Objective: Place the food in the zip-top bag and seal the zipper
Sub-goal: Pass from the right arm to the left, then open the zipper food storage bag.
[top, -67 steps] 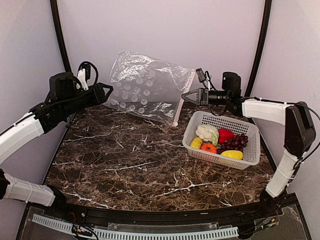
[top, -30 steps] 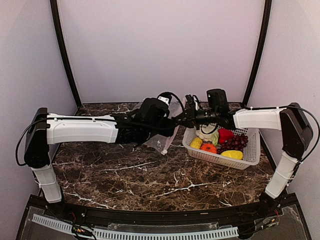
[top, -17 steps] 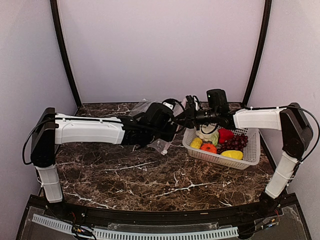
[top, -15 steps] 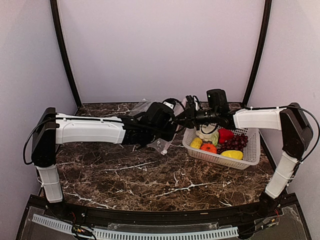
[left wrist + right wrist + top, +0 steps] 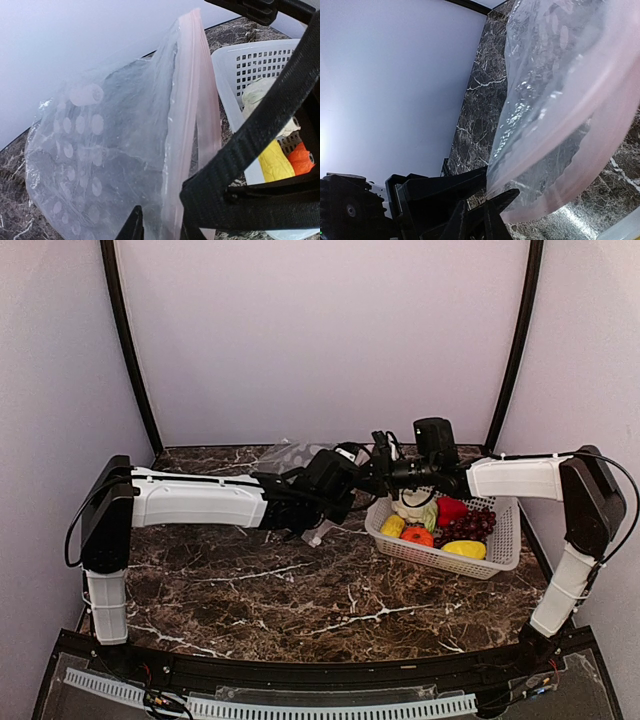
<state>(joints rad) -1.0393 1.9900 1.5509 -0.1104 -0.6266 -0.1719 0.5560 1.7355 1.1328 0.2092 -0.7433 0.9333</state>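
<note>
The clear, dotted zip-top bag (image 5: 110,150) hangs upright between my two grippers, and in the top view only scraps of the bag (image 5: 290,453) show behind the left arm. Its pinkish zipper (image 5: 185,100) runs down between the fingers of my left gripper (image 5: 161,227), which stand close together on that edge. My right gripper (image 5: 475,201) is partly open around the bag's corner (image 5: 555,90), just beside the left gripper (image 5: 352,483). The food lies in the white basket (image 5: 440,562): cabbage (image 5: 414,505), red pepper (image 5: 451,510), grapes (image 5: 470,527), an orange-red piece (image 5: 417,536) and two yellow pieces (image 5: 392,526).
The basket stands at the right of the marble table (image 5: 250,590), right under my right gripper (image 5: 372,478). My left arm stretches across the table's back half. Pale walls with black poles close the back and sides.
My left arm has reached further right to the right gripper, and its jaws have narrowed around the bag's zipper edge. The right arm has moved down and a little sideways.
</note>
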